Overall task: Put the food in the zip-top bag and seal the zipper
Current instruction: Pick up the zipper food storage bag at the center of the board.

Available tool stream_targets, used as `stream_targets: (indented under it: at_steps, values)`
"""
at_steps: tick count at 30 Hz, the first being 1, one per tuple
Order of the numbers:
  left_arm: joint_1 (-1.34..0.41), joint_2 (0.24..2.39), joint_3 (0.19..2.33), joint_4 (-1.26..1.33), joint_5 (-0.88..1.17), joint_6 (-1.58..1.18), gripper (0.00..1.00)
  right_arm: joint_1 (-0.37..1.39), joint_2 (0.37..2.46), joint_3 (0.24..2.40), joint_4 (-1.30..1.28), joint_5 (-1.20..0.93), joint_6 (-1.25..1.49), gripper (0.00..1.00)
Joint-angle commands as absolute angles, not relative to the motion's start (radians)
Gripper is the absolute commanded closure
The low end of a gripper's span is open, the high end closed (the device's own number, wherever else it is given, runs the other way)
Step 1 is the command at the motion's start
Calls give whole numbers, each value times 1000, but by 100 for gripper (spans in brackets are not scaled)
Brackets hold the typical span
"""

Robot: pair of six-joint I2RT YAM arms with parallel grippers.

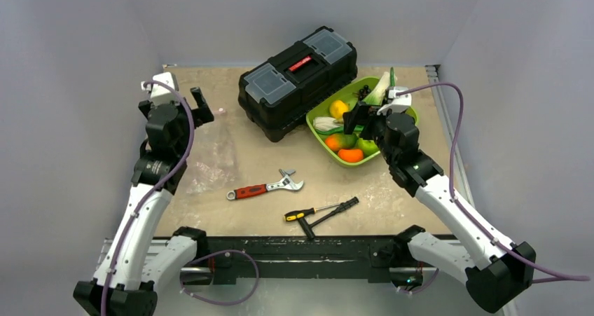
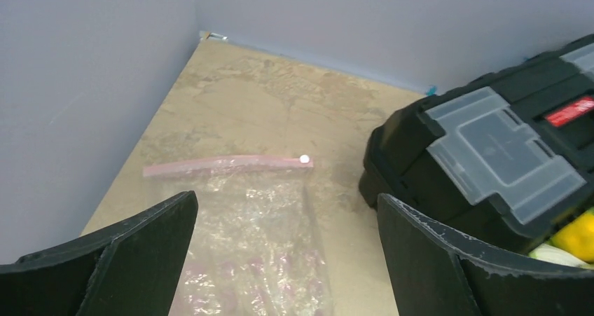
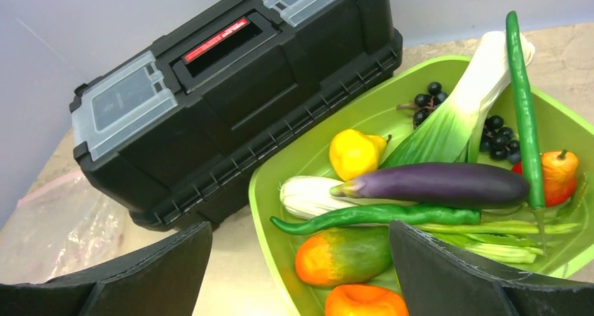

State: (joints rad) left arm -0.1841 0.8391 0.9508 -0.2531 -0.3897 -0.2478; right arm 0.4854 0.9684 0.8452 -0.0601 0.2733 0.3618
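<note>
At the left side of the desk (image 1: 392, 197), the left gripper (image 2: 286, 211) hangs with its fingers (image 2: 133, 260) spread wide, holding nothing. The zip-top bag (image 2: 245, 246) lies flat on the desk below and between them, untouched. Its pink zipper (image 2: 224, 165) runs across the far edge, beyond the fingertips. Centre: black toolbox (image 1: 298, 78), lid down. At right, the right gripper (image 3: 300, 235) hangs over the lime-green tray (image 3: 270, 190), fingers apart and empty. The food (image 3: 434, 183) lies in the tray, just ahead of them.
</note>
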Motion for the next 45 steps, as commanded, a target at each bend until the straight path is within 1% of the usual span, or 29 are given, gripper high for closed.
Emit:
stream_targets:
  at_steps: [1,4,9,13,17,19,21,24,31,37,39,41,45]
  values:
    - [-151,961,1068,-385,-517,-308,0,492,973,868,27,292,428,1]
    - [-102,1030,1108,-439,-521,-366,0,492,1000,877,15,260,443,1]
    - [-6,1150,1156,-506,-456,-448,0,492,1051,902,-54,246,465,1]
    - [65,1338,1243,-593,-363,-479,0,492,1054,882,-37,219,466,1]
    - [76,1544,1365,-680,-259,-486,0,492,1056,883,-31,207,465,1]
    - [76,1647,1443,-746,-234,-468,3,493,1056,888,-38,206,464,1]
    - [74,1707,1480,-738,-200,-430,8,493,1054,887,-42,204,458,1]
    - [69,1762,1471,-685,-159,-401,8,492,1054,881,-40,205,450,1]
    - [9,1893,1514,-695,-125,-340,6,492,1084,877,-9,163,456,1]
    - [8,1948,1523,-707,-85,-338,6,492,1104,885,-6,131,463,1]
    - [8,1961,1524,-710,-101,-333,6,492,1104,888,-6,132,463,1]
    - [-17,1977,1532,-725,-128,-325,8,492,1100,887,-6,131,462,1]
    - [-27,2010,1565,-776,-156,-311,21,492,1098,885,-5,130,463,1]
